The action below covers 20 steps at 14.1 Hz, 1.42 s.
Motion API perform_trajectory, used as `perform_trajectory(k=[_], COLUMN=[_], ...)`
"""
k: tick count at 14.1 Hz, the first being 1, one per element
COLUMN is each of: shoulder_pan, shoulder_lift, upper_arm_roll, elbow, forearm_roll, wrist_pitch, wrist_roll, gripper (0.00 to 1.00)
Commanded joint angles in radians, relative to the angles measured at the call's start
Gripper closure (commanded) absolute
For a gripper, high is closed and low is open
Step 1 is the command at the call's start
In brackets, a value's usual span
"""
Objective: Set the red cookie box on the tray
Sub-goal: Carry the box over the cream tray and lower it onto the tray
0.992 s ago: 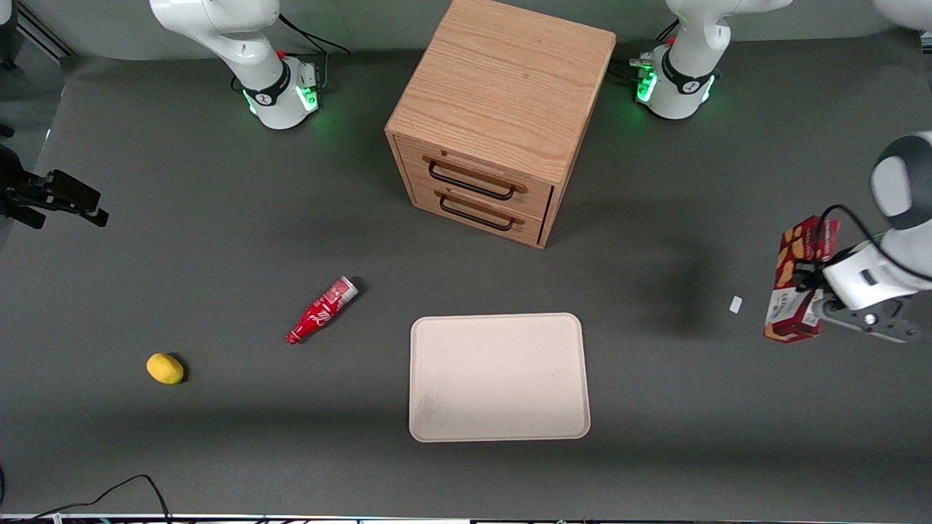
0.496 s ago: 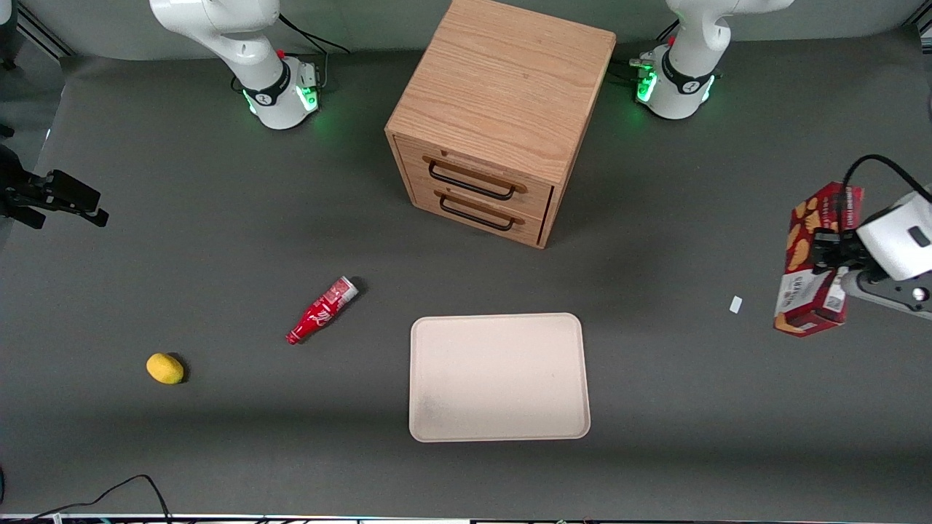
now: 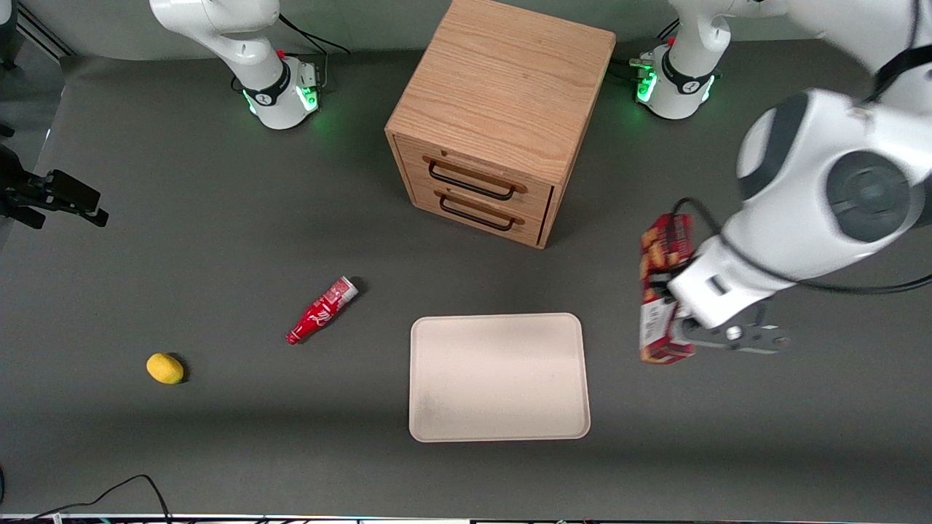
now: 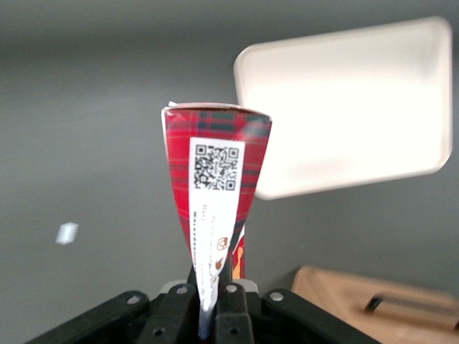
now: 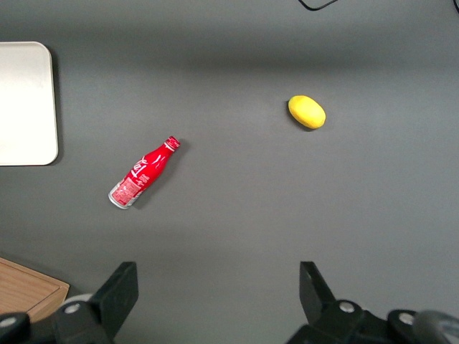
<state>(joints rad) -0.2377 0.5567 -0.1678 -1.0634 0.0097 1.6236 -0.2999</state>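
Care is called for as the red cookie box [image 3: 660, 287], clamped in the gripper [image 3: 673, 309] just beside the tray [image 3: 499, 377], is carried level over the tray before being lowered flat.

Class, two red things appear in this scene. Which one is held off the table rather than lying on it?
The red cookie box, clamped in the gripper beside the tray. The small red bottle lies on its side on the table.
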Motion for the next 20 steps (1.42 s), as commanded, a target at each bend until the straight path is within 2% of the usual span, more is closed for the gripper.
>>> perform_trajectory(k=[1, 7, 12, 15, 20], shoulder_pan=[-0.075, -0.135, -0.135, -0.134, -0.135], shoulder_lift=[0.153, 0.350, 0.428, 0.465, 0.505], upper_arm_roll=[0.013, 0.022, 0.045, 0.050, 0.051], elbow=[0.138, 0.164, 0.189, 0.184, 0.181], forearm_roll=[0.001, 0.001, 0.012, 0.055, 0.079], wrist_pitch=[0.088, 0.315, 0.351, 0.360, 0.364], wrist_roll=[-0.151, -0.260, -0.251, -0.202, -0.194], gripper=[1.00, 1.00, 1.00, 1.00, 1.00])
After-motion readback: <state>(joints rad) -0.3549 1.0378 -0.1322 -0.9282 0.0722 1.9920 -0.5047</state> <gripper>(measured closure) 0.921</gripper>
